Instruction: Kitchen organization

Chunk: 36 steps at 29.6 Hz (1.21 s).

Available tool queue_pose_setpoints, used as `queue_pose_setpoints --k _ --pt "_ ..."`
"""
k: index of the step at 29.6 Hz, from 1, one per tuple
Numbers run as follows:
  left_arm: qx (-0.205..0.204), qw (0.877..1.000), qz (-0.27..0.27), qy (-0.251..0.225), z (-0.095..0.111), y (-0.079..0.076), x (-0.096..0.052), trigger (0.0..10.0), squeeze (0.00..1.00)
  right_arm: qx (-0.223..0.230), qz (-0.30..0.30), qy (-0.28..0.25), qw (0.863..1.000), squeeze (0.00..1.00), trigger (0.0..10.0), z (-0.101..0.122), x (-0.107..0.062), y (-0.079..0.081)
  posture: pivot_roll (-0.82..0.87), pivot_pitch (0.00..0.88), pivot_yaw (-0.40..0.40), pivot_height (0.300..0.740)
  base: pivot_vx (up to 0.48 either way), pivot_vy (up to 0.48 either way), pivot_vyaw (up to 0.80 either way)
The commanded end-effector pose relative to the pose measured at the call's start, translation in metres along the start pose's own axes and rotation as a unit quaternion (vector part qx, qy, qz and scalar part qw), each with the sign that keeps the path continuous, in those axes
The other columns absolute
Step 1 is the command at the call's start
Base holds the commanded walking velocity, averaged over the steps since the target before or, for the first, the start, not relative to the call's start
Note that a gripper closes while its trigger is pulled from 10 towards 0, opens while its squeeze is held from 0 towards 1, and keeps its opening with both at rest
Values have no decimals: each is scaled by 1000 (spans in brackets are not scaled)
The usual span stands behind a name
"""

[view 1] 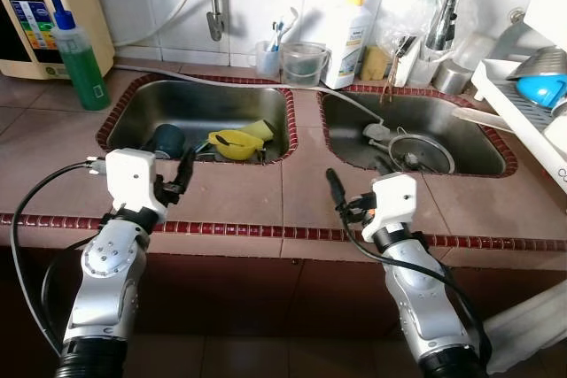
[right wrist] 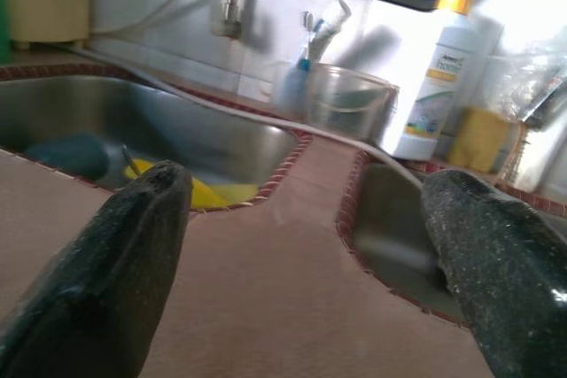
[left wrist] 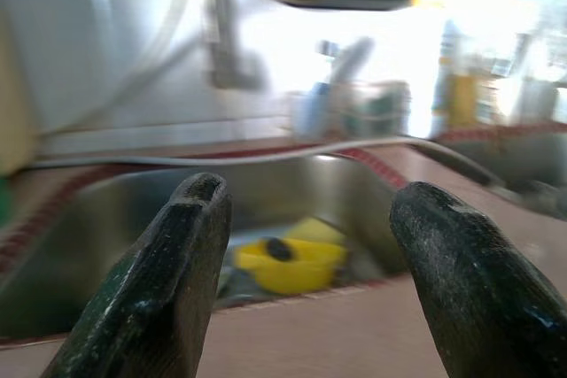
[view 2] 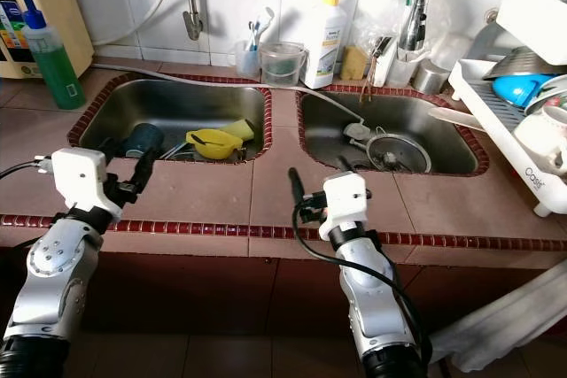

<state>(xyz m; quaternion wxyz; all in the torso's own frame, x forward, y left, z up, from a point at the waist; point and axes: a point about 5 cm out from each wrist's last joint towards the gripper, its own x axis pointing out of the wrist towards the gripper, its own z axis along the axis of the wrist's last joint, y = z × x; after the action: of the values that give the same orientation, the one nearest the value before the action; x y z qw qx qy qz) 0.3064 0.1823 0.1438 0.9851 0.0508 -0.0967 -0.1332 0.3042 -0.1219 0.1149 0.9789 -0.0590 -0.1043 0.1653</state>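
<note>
A tiled counter holds two steel sinks. The left sink (view 1: 177, 99) contains a yellow bowl (view 1: 232, 142), a yellow sponge (view 1: 260, 129) and a dark blue cup (view 1: 166, 139). A round metal strainer (view 1: 423, 154) lies in the right sink (view 1: 461, 126). My left gripper (view 1: 184, 170) hovers over the counter at the left sink's front rim, open, with the yellow bowl (left wrist: 283, 265) beyond its fingers. My right gripper (view 1: 337, 188) is over the counter in front of the right sink's left part, also open and holding nothing (right wrist: 310, 179).
A green soap bottle (view 1: 78, 59) and a water filter (view 1: 35, 6) stand at the back left. A clear jug (view 1: 303, 64), a toothbrush cup (view 1: 267, 57) and a white bottle (view 1: 347, 40) line the wall. A dish rack (view 1: 523, 108) with a blue bowl (view 1: 542, 90) is on the right.
</note>
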Motion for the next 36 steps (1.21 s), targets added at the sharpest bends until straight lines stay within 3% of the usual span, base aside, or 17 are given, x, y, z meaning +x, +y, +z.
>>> queue_pose_setpoints --k 1,7,13,16,18,26,30,36 --pt "15 998 -53 -3 1 -18 1 10000 0 -4 29 9 1000 0 10000 -2 0 2 -25 34 -85 740 0 0 0" --pt "23 996 -91 0 -2 -28 -5 10000 0 -5 74 10 997 0 10000 -1 0 9 -30 48 -95 740 0 0 0" --pt "39 997 -65 10 -2 -5 -11 10000 0 -5 100 11 995 0 10000 0 0 12 -37 51 -97 740 0 0 0" --pt "42 998 -39 23 -2 17 -27 10000 0 -5 105 12 994 0 10000 0 -2 12 -36 53 -101 740 0 0 0" --pt "43 998 -37 29 -3 22 -36 10000 0 -4 107 13 994 0 10000 0 -3 12 -37 52 -99 740 0 0 0" --pt "52 996 -57 43 -9 27 -65 10000 0 2 116 14 993 0 10000 -1 -4 16 -31 48 -97 740 0 0 0" --pt "68 993 -76 51 -11 28 -73 10000 0 3 121 14 993 0 10000 -1 -5 17 -31 48 -97 740 0 0 0" --pt "58 991 -99 62 -14 26 -87 10000 0 8 146 17 989 0 10000 -2 -11 19 -27 43 -99 740 0 0 0"
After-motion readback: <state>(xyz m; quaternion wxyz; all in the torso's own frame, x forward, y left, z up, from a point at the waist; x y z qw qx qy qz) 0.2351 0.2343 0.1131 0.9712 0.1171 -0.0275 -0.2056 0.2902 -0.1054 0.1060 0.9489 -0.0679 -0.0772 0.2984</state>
